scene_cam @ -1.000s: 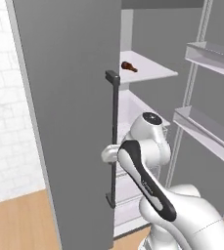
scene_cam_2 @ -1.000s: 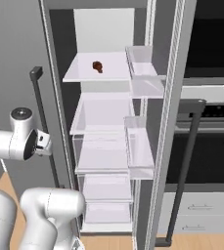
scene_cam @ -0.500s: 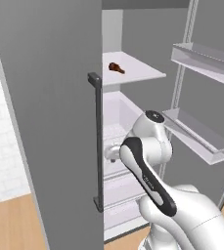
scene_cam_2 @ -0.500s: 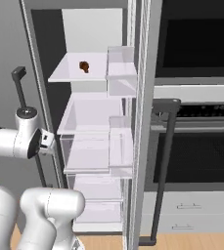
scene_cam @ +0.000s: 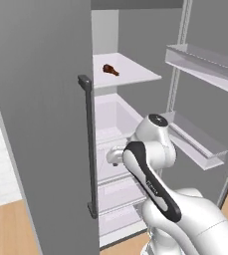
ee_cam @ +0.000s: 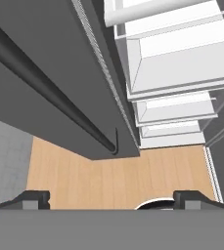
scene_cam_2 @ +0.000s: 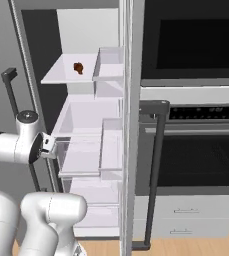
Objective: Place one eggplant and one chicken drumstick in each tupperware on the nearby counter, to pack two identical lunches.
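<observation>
One chicken drumstick [scene_cam: 110,69] lies on one fridge shelf [scene_cam: 135,74].

The fridge door [scene_cam: 41,114] stands open at 9 o'clock of the left base view, its handle [scene_cam: 88,149] on the edge facing the arm. Behind it, at 12 o'clock, the drumstick [scene_cam: 110,69] lies on the top shelf [scene_cam: 135,74], with drawers [scene_cam: 113,119] stacked below. Door bins [scene_cam: 200,60] hang at 2 to 3 o'clock. In the right base view the oven [scene_cam_2: 191,135] sits at 3 o'clock, right of the fridge, with two drawers [scene_cam_2: 186,220] under it. The gripper [ee_cam: 111,197] hangs over the floor [ee_cam: 118,176] about halfway up the door, level with the middle of the handle.
</observation>
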